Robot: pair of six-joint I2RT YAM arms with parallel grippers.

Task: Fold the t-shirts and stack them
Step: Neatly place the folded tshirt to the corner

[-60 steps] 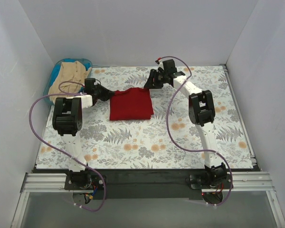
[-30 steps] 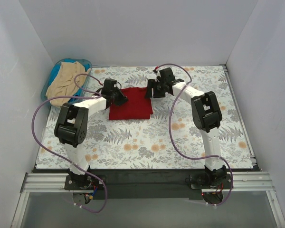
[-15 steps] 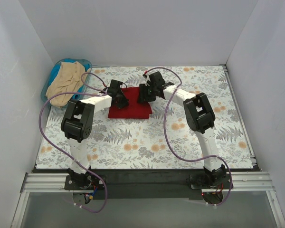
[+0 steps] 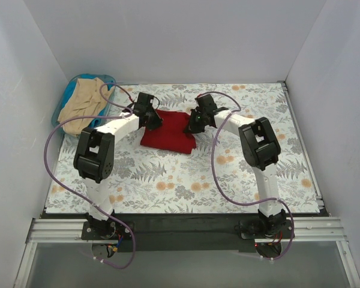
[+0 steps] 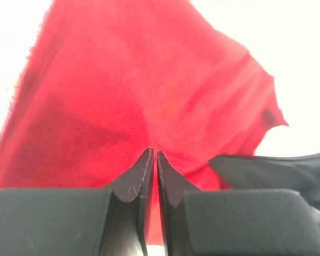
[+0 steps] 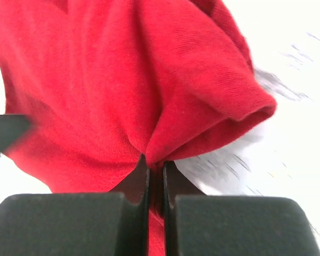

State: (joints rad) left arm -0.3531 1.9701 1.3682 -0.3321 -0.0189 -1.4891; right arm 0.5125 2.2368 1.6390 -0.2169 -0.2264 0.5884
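1. Tabletop [image 4: 186,180]: floral-patterned, and it carries everything I work on.

2. Dark red t-shirt [image 4: 168,137]: lies on the far middle of the tabletop, between my two arms. It is already gathered into a compact, roughly rectangular bundle, though its right side is rumpled and one rounded fold bulges up in the right wrist view. I judge this fold to be mid-way, not finished.

3. Blue basket [image 4: 77,78]: stands in the far left corner, well apart from the red shirt.

4. Beige t-shirt [image 4: 84,101]: heaped loosely in the basket and spilling over its near rim. I count it as untouched. It has yet to be laid out, folded and stacked.

5. Left gripper [image 4: 152,120]: at the far left corner of the red shirt, clamped on red cloth, jaws nearly together with the fabric drawn into the tips [image 5: 153,159].

6. Right gripper [image 4: 194,125]: at the shirt's far right side, clamped on a doubled fold of the same red cloth [image 6: 156,164].

Progress as I read it: one shirt part-folded, one waiting, no stack yet.
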